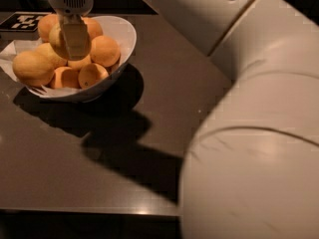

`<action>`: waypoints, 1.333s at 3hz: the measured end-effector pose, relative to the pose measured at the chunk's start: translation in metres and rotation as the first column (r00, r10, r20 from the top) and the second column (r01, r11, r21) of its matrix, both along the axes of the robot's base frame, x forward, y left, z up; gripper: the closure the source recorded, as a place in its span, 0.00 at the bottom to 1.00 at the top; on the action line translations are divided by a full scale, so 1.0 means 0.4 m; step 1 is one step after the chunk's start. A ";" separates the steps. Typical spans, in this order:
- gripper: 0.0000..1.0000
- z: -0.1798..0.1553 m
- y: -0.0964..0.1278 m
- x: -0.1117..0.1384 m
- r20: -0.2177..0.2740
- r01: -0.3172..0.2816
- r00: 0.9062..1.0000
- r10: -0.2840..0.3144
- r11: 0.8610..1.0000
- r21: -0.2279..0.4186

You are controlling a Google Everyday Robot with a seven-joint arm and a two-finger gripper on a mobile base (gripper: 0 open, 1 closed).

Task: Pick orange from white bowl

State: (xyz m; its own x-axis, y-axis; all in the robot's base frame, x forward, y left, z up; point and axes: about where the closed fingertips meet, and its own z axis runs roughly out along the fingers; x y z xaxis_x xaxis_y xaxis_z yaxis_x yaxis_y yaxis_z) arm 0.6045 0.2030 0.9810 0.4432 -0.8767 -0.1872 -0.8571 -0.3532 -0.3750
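Gripper (75, 46) at orange (55, 35) in white bowl (125, 34); bowl on table's (164, 83) far left.
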 end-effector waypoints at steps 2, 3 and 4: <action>1.00 0.074 -0.076 -0.141 0.083 -0.047 0.996 0.039 0.994 0.094; 1.00 0.086 -0.121 -0.227 0.104 -0.043 0.994 0.029 0.990 0.137; 1.00 0.077 -0.127 -0.231 0.102 -0.040 0.994 0.027 0.991 0.131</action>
